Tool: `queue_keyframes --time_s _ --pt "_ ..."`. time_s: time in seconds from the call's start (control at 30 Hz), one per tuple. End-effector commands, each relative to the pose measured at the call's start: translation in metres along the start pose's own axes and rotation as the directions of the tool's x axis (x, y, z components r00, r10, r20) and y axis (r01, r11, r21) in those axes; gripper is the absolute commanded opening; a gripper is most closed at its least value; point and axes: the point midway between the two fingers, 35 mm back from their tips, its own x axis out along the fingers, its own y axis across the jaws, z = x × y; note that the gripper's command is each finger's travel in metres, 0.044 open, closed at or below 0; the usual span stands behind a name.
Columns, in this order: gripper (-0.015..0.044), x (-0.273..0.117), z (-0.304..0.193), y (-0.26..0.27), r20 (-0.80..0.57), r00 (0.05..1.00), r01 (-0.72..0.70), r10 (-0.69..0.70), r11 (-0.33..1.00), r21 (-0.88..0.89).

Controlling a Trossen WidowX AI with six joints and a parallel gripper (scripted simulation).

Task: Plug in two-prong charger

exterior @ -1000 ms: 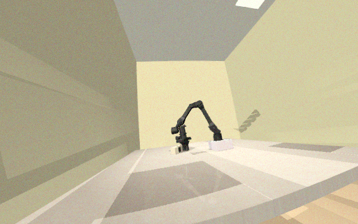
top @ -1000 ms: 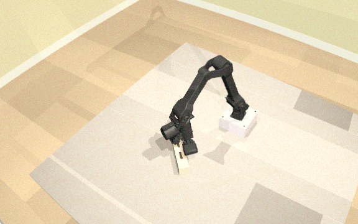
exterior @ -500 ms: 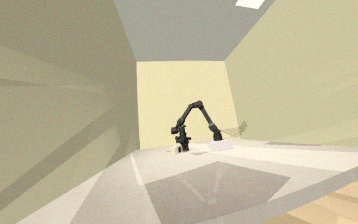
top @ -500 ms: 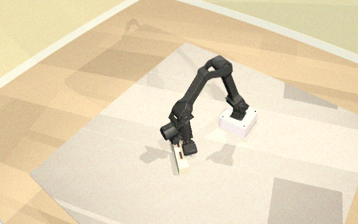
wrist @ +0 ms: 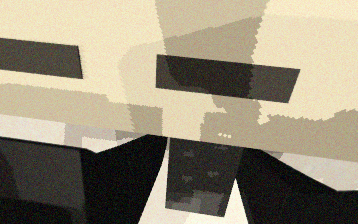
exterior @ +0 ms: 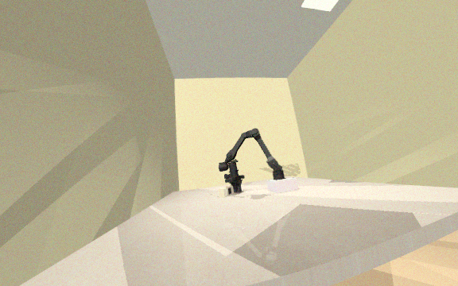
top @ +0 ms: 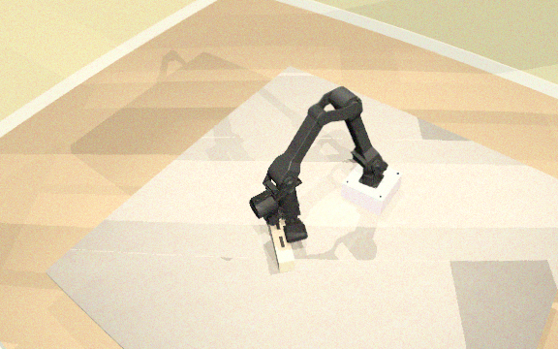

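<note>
The cream power strip (top: 286, 262) (exterior: 223, 192) (wrist: 117, 55) lies on the table, with two dark slots on its upper face in the wrist view. The dark charger (wrist: 200, 175) is at the strip's lower edge there, below the right slot. Its far end meets that edge, and its prongs are hidden. My gripper (top: 284, 224) (wrist: 199, 140) is closed on the charger, one finger on each side. Its fingertips pass behind the strip's edge in the wrist view. The top and exterior views do not show the charger clearly.
The pale table (top: 177, 291) (exterior: 173, 254) carries the strip and the arm's white base box (top: 361, 195) (exterior: 283, 185). In the top view, the base box stands to the right of the strip and farther back. Shadows cross the table.
</note>
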Motion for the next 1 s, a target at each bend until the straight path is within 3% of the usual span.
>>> queue_keyframes --time_s 0.0,0.2,0.97 --pt "0.0289 0.0 0.0002 0.0001 0.001 1.0 0.0 0.0 1.0 0.0" --pt "0.044 0.0 0.0001 0.0001 0.002 1.0 0.0 0.0 1.0 0.0" --pt "0.044 0.0007 -0.0063 0.0002 0.018 1.0 -0.001 0.001 1.0 0.004"
